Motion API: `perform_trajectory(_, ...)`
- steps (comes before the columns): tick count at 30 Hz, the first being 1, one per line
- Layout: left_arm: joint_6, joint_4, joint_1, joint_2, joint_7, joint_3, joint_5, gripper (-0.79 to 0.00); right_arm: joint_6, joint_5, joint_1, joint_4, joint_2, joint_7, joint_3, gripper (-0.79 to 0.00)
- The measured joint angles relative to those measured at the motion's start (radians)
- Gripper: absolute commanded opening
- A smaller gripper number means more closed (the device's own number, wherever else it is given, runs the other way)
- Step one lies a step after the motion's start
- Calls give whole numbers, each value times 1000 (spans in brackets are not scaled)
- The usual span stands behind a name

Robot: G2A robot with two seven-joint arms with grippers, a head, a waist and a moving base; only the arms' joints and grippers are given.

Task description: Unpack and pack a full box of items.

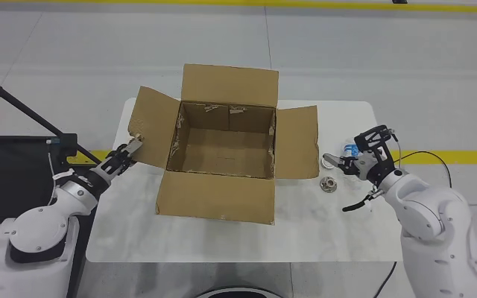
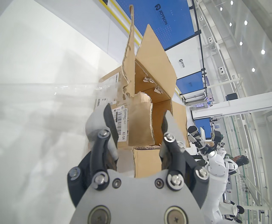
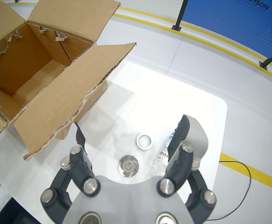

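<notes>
Jaws on both grippers released, grasping nothing: left gripper [image 2: 137, 110] at the cardboard box [image 1: 216, 195] left flap; right gripper [image 3: 131, 125] over a metal ring [image 3: 144, 141] right of it.

White barcode labels [image 2: 120, 119] stand on the box [image 2: 155, 57], a printed label [image 3: 163, 153] on the clear bag [image 3: 158, 167].

A white table [image 1: 335, 231] with rounded corners stands on a pale grey floor [image 1: 89, 45] marked with a yellow stripe [image 1: 462, 157]. Blue panels [image 2: 170, 19] in black frames line the far side of the hall. Small round ceiling lights [image 2: 245, 22] shine overhead.
</notes>
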Motion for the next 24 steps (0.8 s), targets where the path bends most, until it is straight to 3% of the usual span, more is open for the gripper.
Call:
perform_trajectory(4,2,-7,11,1,5,-3,-2,-462,-6,2,6,7,4,-5,-6,0)
perform_trajectory(9,-4,-15,32,2,14,-9,-11,-536,-11,5,14,12,8,-6,-14,0)
perform_trajectory(14,-11,-23,50,2,28,-11,-26,-711,-12,6,16,13,12,-11,-23,0)
perform_trajectory(24,-29,-40,93,2,58,-12,-39,-714,-13,8,32,16,20,-11,-39,0)
